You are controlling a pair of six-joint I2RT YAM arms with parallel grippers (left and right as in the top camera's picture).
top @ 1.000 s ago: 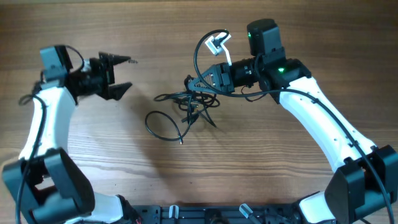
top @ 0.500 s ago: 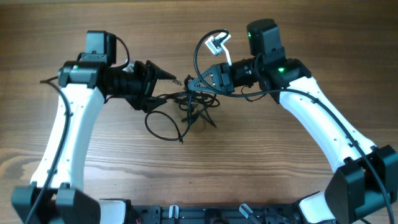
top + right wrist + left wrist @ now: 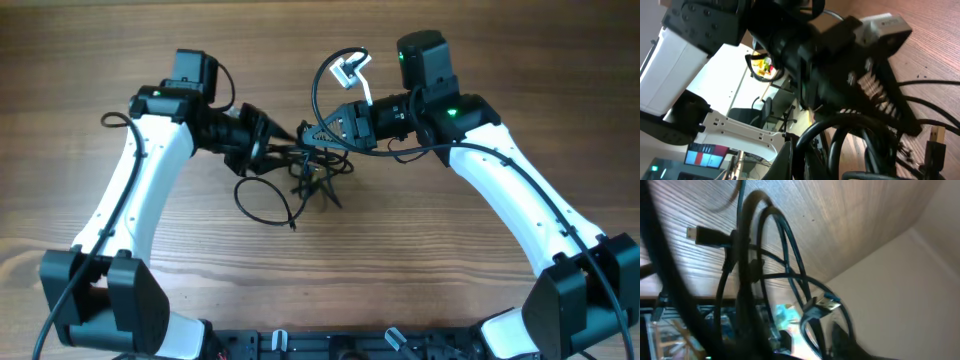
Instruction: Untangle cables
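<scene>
Your right gripper (image 3: pixel 310 134) is clenched on thin, black, looped cables (image 3: pixel 306 160) mid-frame; whether your left gripper (image 3: pixel 283 139) grips, I cannot tell.

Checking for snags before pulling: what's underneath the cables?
Bare wooden table shows through the cables' open loops. Beneath the dense knot, the strands themselves cover whatever is there.

Open table (image 3: pixel 420 290) around tangled cables (image 3: pixel 318 178)

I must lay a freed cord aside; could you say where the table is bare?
Bare brown wooden table lies between the tangled thin black cables and the robot's base, and in both far corners. Crowded: the middle, where left tool and right tool converge.
</scene>
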